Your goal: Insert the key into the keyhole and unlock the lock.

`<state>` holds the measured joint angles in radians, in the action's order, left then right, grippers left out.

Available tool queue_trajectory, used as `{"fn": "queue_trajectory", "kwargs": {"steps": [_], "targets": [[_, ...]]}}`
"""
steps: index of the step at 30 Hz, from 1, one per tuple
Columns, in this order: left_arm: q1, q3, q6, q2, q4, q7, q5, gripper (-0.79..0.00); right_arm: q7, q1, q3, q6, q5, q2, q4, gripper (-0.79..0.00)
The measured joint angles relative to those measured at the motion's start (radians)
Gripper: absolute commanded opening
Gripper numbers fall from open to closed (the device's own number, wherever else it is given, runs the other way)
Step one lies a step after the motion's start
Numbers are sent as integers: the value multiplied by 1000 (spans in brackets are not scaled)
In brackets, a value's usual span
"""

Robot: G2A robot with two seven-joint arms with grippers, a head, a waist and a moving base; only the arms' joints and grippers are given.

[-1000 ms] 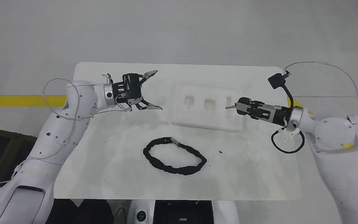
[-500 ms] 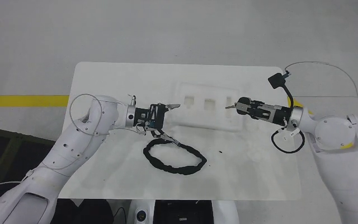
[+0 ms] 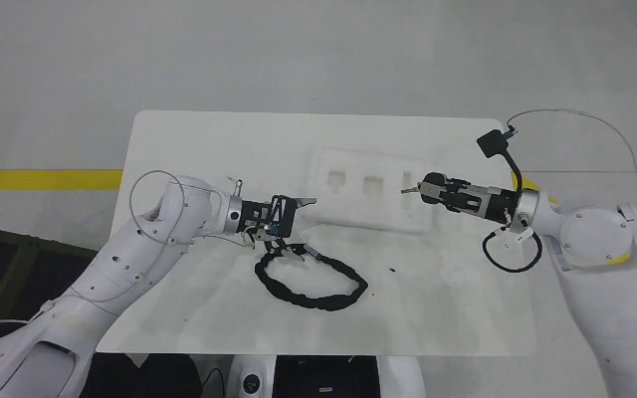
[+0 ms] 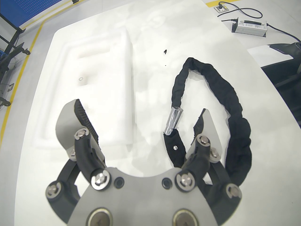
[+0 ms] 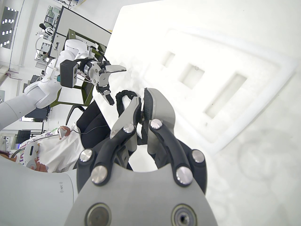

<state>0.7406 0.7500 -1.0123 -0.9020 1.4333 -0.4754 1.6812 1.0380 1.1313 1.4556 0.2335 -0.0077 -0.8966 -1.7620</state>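
Your left gripper (image 4: 140,109) hangs with jaws spread over the left end of the black chain lock (image 3: 343,269), whose silver barrel (image 4: 174,121) sits between the fingers. Your right gripper (image 3: 416,188) pinches the key (image 3: 406,189) above the right end of the foam tray (image 3: 320,207), well apart from the lock.

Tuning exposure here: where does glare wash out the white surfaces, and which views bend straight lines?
Left wrist view: foam tray nearly melts into the glaring table; chain lock stays distinct; table edges bow. Right wrist view: table washed out around the tray, edges curved. Top view: even light, lines straight.
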Motion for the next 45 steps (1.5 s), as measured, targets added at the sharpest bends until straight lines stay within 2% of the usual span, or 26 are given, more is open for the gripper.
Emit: {"fn": "queue_trajectory", "kwargs": {"steps": [7, 11, 15, 25, 33, 38, 41, 45], "targets": [[4, -1, 1, 0, 0, 2, -2, 0, 0, 0, 0, 0, 0, 0, 0, -785], [32, -10, 0, 2, -2, 39, -13, 0, 0, 0, 0, 0, 0, 0, 0, -785], [29, -37, 0, 7, 7, 62, -6, 0, 0, 0, 0, 0, 0, 0, 0, -785], [-51, -175, 0, 28, 28, 73, 56, 0, 0, 0, 0, 0, 0, 0, 0, -785], [-123, -269, 0, 24, 5, 89, 25, 0, 0, 0, 0, 0, 0, 0, 0, -785], [-166, -325, 0, 15, -20, 114, -7, -89, 0, 0, 0, 0, 0, 0, 0, -785], [-185, -347, 0, 9, -33, 131, -25, -86, 0, 0, 0, 0, 0, 0, 0, -785], [-200, -362, 0, 0, -52, 151, -48, -166, 0, 0, 0, 0, 0, 0, 0, -785]]}}
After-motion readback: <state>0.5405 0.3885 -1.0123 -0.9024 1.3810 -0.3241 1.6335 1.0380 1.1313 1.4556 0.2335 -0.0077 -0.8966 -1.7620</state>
